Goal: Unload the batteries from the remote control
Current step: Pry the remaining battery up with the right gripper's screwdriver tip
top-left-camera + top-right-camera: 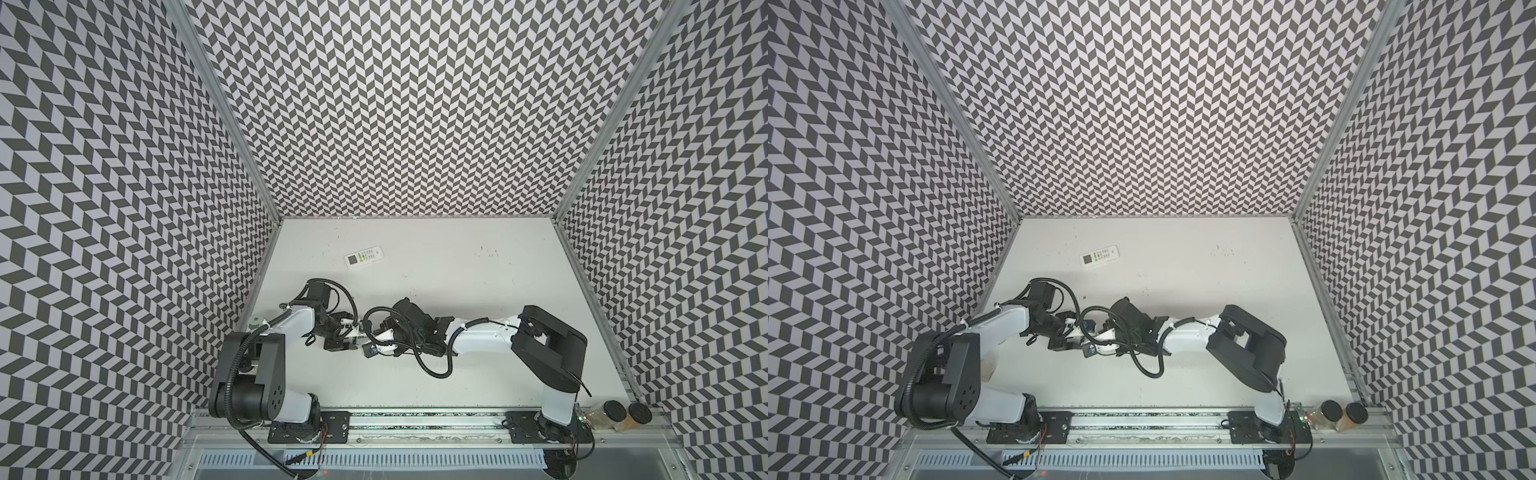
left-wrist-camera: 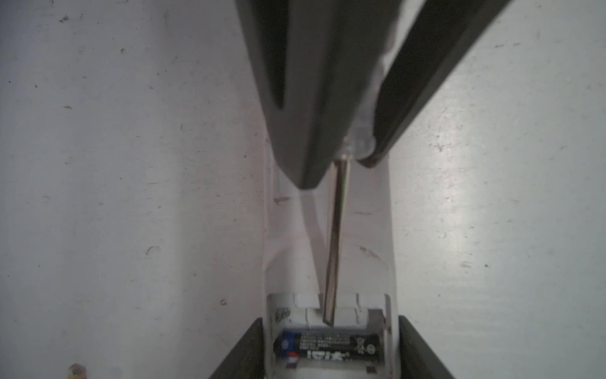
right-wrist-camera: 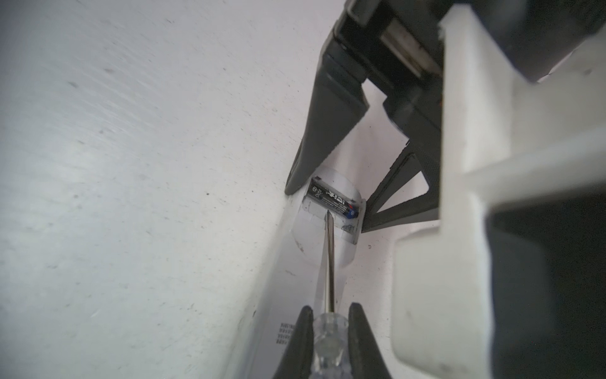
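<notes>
The white remote control [image 2: 328, 236] lies face down with its battery compartment uncovered. One black battery [image 2: 331, 349] lies across the compartment; the slot beside it looks empty. My left gripper [image 2: 330, 320] is shut on the remote control, its dark fingers [image 2: 244, 351] pressed against both long sides at the compartment end. My right gripper [image 3: 330, 310] is shut on the clear handle of a screwdriver [image 3: 329, 262]. The tip of its shaft rests inside the compartment, just short of the battery [image 3: 331, 198]. In both top views the two grippers [image 1: 353, 332] meet at the table's middle and hide the remote.
A second white remote [image 1: 364, 257] lies face up near the back left of the table. Two jars with black lids [image 1: 627, 412] stand on the front rail at the right. Patterned walls close in the table on three sides.
</notes>
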### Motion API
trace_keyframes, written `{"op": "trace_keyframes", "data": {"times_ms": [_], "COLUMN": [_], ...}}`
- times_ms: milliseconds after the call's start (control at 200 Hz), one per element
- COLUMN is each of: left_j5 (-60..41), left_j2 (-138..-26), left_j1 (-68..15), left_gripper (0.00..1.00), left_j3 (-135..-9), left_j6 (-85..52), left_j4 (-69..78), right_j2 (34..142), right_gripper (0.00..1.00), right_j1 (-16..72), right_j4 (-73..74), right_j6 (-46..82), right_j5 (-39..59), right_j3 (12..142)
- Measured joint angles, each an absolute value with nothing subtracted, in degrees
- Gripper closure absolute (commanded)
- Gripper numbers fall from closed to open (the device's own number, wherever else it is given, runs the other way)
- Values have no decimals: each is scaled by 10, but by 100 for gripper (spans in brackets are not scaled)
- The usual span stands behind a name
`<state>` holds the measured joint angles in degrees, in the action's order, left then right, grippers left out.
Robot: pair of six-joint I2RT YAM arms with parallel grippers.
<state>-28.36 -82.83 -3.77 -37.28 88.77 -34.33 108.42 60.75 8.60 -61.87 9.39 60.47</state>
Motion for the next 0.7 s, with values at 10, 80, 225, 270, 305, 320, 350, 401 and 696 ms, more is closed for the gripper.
{"op": "trace_keyframes", "data": {"times_ms": [10,80,225,270,305,320,350,401,696], "left_j5": [-283,-275,-265,-262,-260,-260,-260,-260,-267], "left_j2": [-828,-823,-819,-818,-817,-817,-817,-817,-818], "left_j1": [-38,-37,-33,-32,-32,-32,-32,-30,-30], "left_gripper": [36,35,37,39,40,41,42,44,49], "left_j3": [-372,-372,-372,-372,-372,-372,-372,-372,-371], "left_j6": [887,886,887,889,889,889,889,891,894], "left_j4": [-343,-345,-347,-347,-348,-348,-348,-347,-346], "right_j2": [1085,1091,1094,1096,1096,1097,1098,1098,1100], "right_gripper": [100,100,100,100,100,100,100,100,100], "right_j1": [608,609,611,612,613,614,615,616,621], "right_j4": [85,76,72,67,60,58,55,53,42], "right_j6": [-619,-620,-622,-624,-625,-626,-626,-628,-643], "right_j5": [94,93,90,89,85,84,81,78,70], "right_j3": [606,617,620,626,631,632,635,637,645]}}
